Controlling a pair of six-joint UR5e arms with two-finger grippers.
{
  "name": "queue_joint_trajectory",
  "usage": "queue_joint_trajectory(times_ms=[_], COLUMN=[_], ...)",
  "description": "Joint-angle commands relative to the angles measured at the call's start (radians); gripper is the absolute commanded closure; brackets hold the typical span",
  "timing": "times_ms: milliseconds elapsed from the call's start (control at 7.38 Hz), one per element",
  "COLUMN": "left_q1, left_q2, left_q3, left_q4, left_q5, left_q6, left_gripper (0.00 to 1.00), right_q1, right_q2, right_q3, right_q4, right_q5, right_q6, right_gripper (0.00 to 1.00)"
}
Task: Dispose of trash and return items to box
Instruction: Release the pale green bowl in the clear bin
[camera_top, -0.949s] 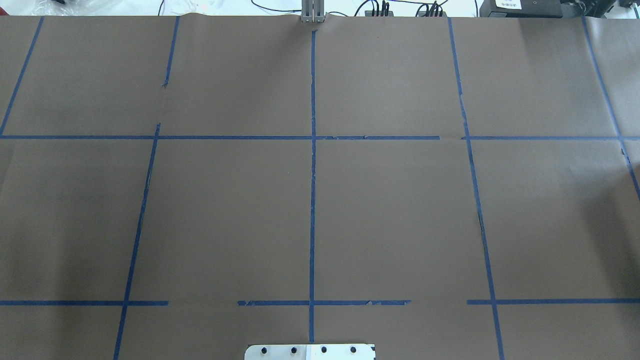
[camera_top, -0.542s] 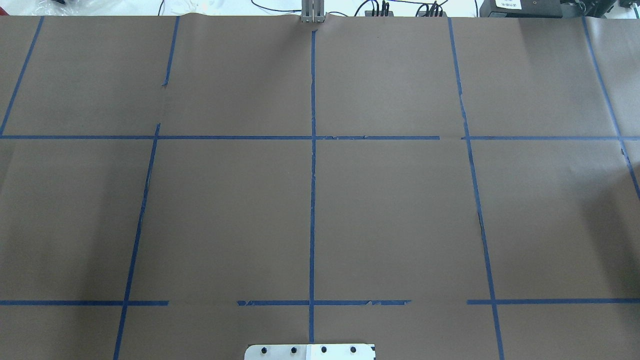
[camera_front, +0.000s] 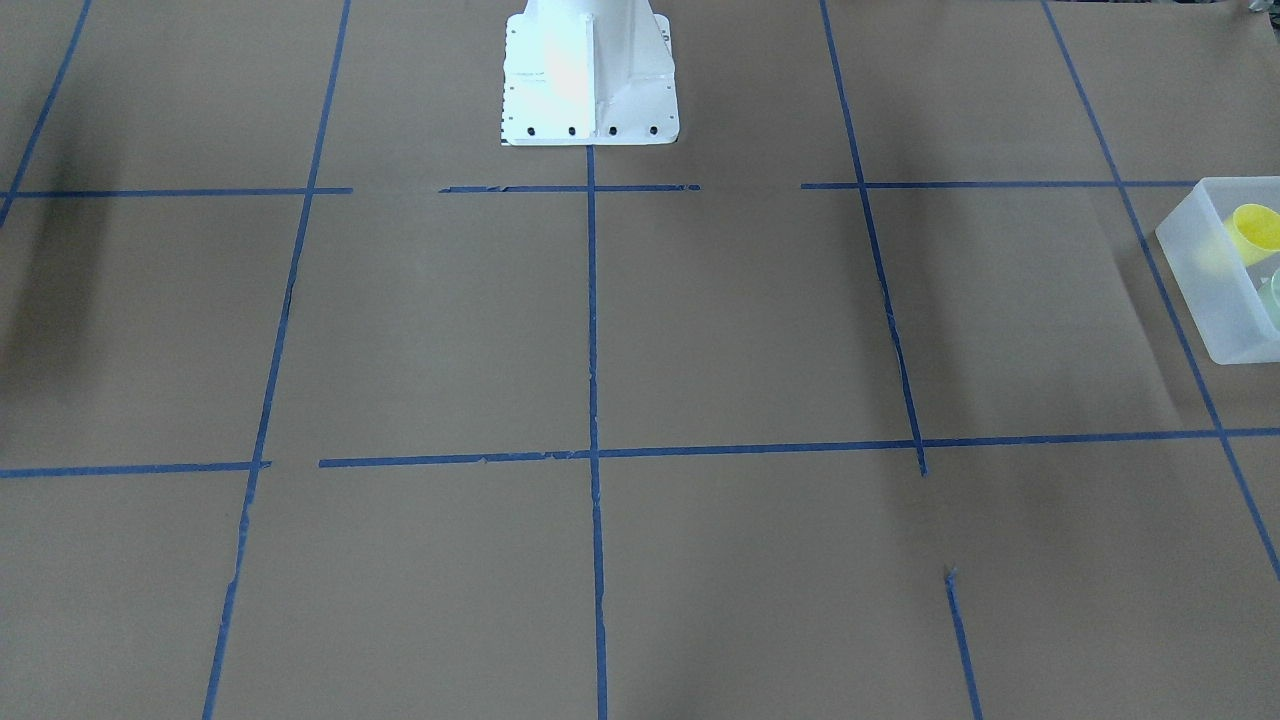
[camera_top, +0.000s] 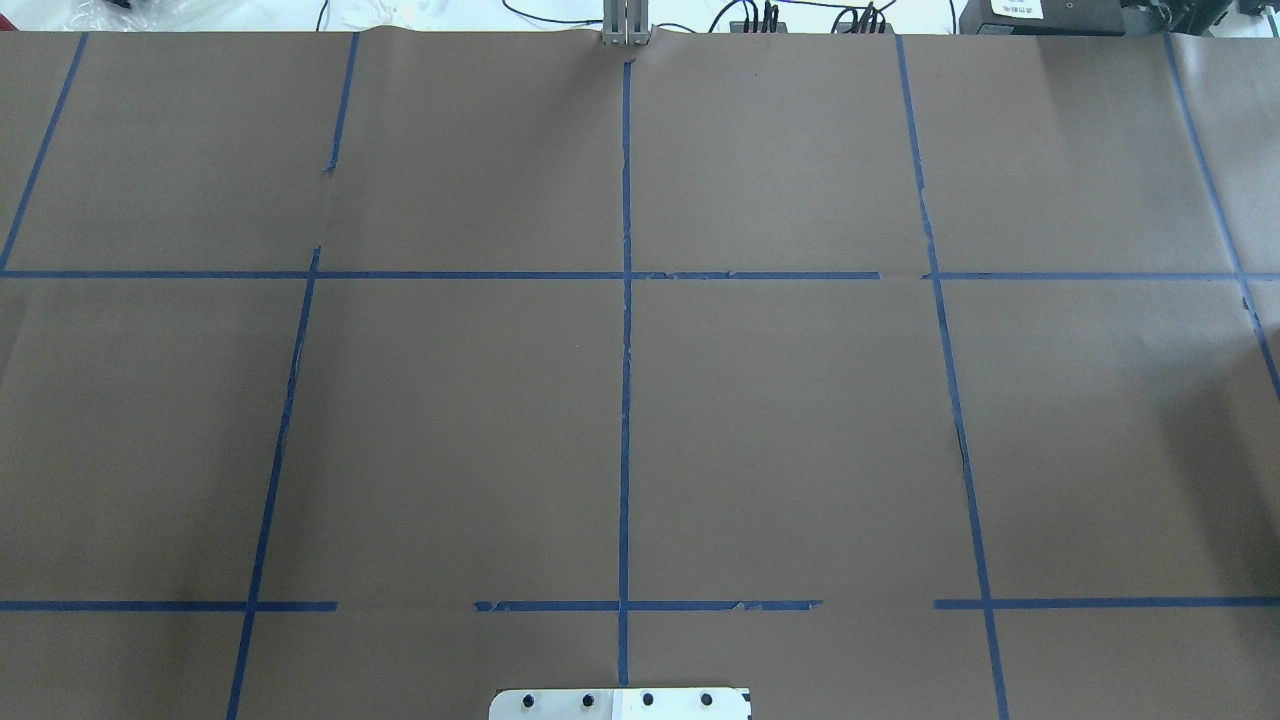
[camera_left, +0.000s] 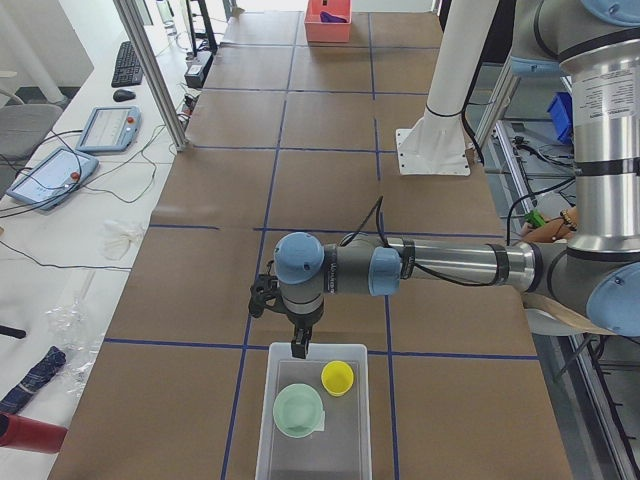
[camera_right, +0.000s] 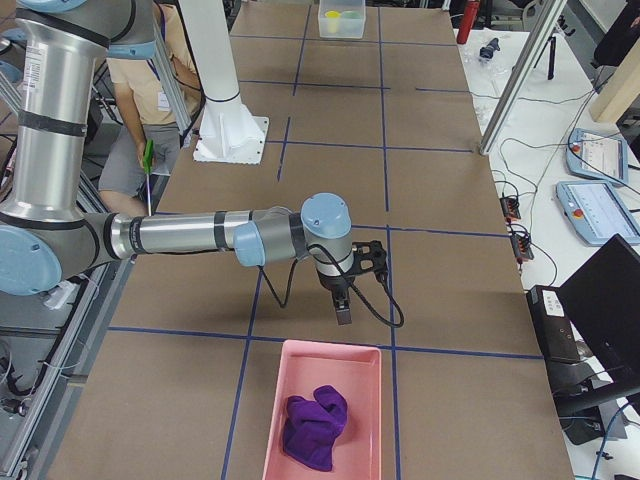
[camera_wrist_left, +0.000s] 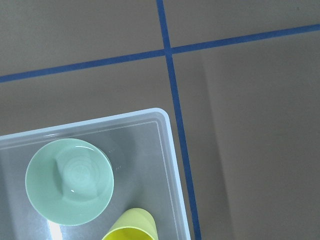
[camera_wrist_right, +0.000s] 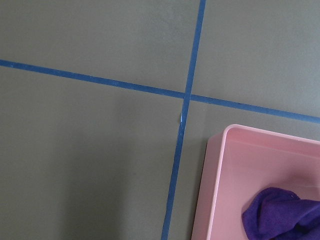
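The frosted box (camera_left: 356, 436) stands at the table's left end and holds the yellow cup (camera_left: 337, 377) and the mint-green bowl (camera_left: 299, 410). The left wrist view looks down on the box rim (camera_wrist_left: 167, 145), the bowl (camera_wrist_left: 69, 181) and the cup (camera_wrist_left: 131, 226). The front view shows the box (camera_front: 1200, 270) at its right edge. My left gripper (camera_left: 297, 347) hangs over the box's rim; I cannot tell whether it is open. My right gripper (camera_right: 342, 312) hangs beside a pink tray (camera_right: 275, 400); I cannot tell its state either.
The pink tray (camera_wrist_right: 215, 190) at the table's right end holds a purple cloth (camera_wrist_right: 280, 215). The robot's white base (camera_front: 588, 70) stands mid-table at the robot's edge. A person (camera_right: 135, 80) stands behind the robot. Pendants and cables lie on the side bench (camera_left: 60, 170).
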Motion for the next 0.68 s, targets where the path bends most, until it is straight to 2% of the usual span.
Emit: queue_joint_trajectory(times_ms=[0,136,407,542], left_q1=[-0.015,-0.015,-0.026,-0.034], left_q2=[0.008,0.009,0.016,0.016], left_q3=[0.006,0.005,0.0,-0.001], left_q4=[0.006,0.004,0.001,-0.001], left_q5=[-0.004,0.001,-0.001,0.003], left_q6=[0.0,0.0,0.002,0.0], left_gripper=[0.0,0.0,0.0,0.0], right_q1=[-0.02,-0.022,-0.022,-0.022], right_q2=[-0.005,-0.012,-0.002,-0.009], right_q3=[0.006,0.005,-0.03,-0.029], right_q4=[-0.008,-0.008,-0.04,-0.037], right_q5=[-0.002,-0.011,0.094,0.087], right_q6=[-0.005,-0.004,-0.001,-0.001], right_gripper=[0.0,0.0,0.0,0.0])
